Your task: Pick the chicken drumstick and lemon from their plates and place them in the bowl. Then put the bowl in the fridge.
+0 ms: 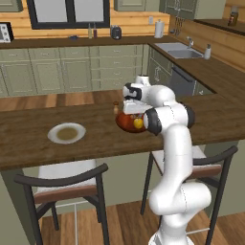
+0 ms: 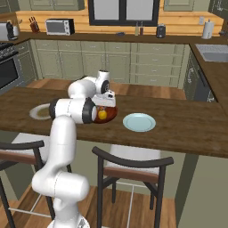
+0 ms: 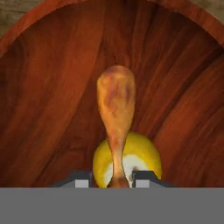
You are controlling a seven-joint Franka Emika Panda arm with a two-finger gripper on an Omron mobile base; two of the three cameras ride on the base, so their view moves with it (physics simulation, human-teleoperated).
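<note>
Drumstick (image 3: 116,113) hangs over the bowl (image 3: 48,109), thin end between gripper (image 3: 114,178) jaws just parting; risk: lands on lemon (image 3: 144,153), rolls toward rim.

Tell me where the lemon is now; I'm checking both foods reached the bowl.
The lemon lies inside the bowl on the island counter, under the thin end of the chicken drumstick, right by the gripper.

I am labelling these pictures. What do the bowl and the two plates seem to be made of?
The bowl looks like polished wood: reddish-brown, with flowing grain and a gloss. The white-rimmed plate and the pale green-blue plate look like glazed ceramic, smooth and plain, though painted plastic would look the same here.
</note>
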